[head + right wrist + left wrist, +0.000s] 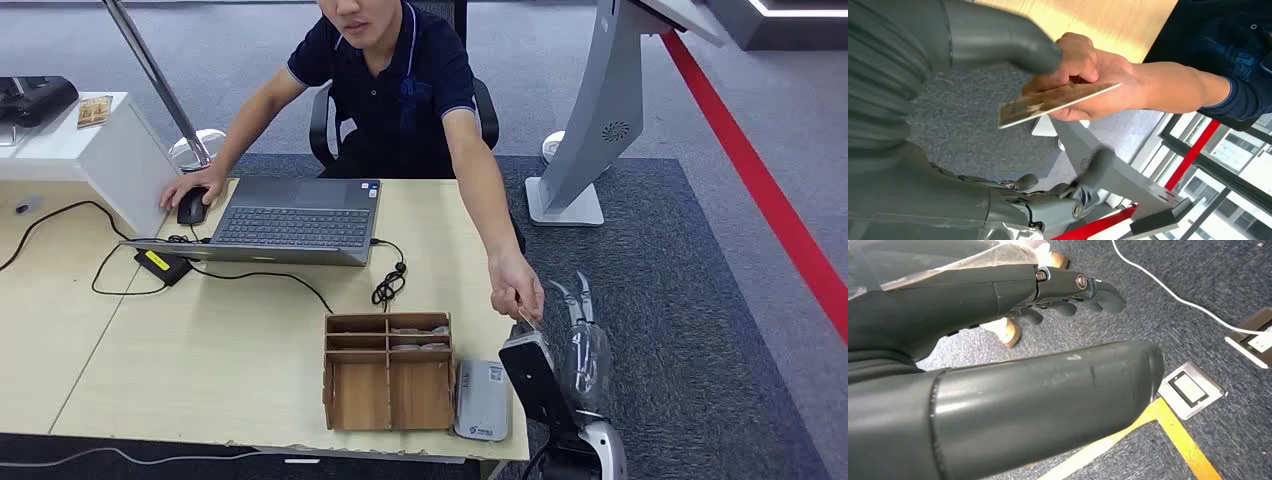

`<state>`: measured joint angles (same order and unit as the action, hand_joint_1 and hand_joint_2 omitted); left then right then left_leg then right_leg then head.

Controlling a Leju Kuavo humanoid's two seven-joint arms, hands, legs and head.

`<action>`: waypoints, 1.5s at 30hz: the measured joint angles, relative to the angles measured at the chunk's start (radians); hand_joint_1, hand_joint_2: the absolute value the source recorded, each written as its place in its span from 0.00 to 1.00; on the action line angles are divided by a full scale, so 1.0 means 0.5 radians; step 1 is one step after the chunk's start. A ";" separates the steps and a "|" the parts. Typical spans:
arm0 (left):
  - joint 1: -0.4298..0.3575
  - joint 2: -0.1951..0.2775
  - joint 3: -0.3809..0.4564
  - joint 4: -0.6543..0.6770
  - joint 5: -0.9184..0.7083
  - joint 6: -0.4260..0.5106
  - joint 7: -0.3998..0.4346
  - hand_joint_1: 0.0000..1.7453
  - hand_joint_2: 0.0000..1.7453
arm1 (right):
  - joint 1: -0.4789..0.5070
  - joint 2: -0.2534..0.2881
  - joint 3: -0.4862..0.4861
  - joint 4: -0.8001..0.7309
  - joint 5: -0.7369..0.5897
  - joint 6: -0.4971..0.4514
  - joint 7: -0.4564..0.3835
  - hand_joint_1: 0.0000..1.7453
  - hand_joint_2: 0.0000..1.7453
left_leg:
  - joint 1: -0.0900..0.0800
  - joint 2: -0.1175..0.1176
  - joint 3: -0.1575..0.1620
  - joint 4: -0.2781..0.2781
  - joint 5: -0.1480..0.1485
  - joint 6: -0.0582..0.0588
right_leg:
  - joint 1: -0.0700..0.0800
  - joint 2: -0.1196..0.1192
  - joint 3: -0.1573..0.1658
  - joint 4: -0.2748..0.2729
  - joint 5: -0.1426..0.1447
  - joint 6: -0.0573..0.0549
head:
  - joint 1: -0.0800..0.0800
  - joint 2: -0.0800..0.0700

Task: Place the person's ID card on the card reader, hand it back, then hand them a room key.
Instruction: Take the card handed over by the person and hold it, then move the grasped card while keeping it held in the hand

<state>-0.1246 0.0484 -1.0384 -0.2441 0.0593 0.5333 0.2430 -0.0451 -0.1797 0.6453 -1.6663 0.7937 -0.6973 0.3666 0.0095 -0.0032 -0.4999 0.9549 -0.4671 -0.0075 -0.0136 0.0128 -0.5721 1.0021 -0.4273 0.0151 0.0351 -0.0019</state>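
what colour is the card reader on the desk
Light grey card reader, with a small dark logo; head view shows it best.

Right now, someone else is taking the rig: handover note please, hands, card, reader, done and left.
Right hand: open, raised beside the table's right edge, thumb and fingers apart around the ID card but not closed on it.
Left hand: holds nothing, fingers loosely curled, hanging over the carpet.
The card is in the person's hand, offered to the right hand.
Card reader: on the table, right of the wooden organizer, nothing on it.
Done: nothing yet.
Left: take the card, place it on the reader, return it, hand over a room key.
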 joint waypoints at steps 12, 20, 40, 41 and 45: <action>0.000 0.000 -0.002 0.000 0.000 0.000 0.000 0.00 0.00 | 0.006 -0.001 0.003 0.000 0.010 0.000 0.000 1.00 1.00 | 0.000 0.000 0.000 0.000 0.000 0.000 | 0.000 0.000 0.000 0.000 0.000 0.000 | 0.000 0.000; 0.000 0.000 -0.002 0.000 -0.001 0.003 0.000 0.00 0.00 | 0.014 -0.004 0.004 0.000 0.016 0.000 0.003 1.00 1.00 | 0.000 0.000 0.000 0.000 0.000 0.000 | 0.000 0.000 0.000 0.000 0.000 0.000 | 0.000 0.000; 0.000 0.004 -0.002 0.000 0.010 0.023 0.000 0.00 0.00 | 0.205 -0.040 -0.028 0.071 0.001 0.000 -0.004 1.00 1.00 | 0.000 0.000 0.000 0.000 -0.001 0.000 | 0.000 0.000 0.000 0.000 0.000 0.000 | 0.000 0.000; 0.000 0.004 -0.002 0.000 0.010 0.024 0.000 0.00 0.00 | 0.210 -0.040 -0.028 0.079 0.001 0.000 -0.004 1.00 1.00 | 0.000 0.000 0.000 0.000 -0.001 0.000 | 0.000 0.000 0.000 0.000 0.000 0.000 | 0.000 0.000; 0.000 0.005 -0.002 0.000 0.010 0.024 0.000 0.00 0.00 | 0.221 -0.045 -0.026 0.112 -0.002 0.000 0.002 1.00 1.00 | 0.000 0.000 0.000 0.000 -0.001 0.000 | 0.000 0.000 0.000 0.000 0.000 0.000 | 0.000 0.000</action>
<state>-0.1244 0.0507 -1.0394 -0.2441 0.0641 0.5454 0.2430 0.0656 -0.2023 0.6322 -1.6102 0.7928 -0.6973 0.3674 0.0095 -0.0031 -0.4997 0.9549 -0.4674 -0.0075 -0.0136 0.0129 -0.5722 1.0020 -0.4274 0.0151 0.0352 -0.0019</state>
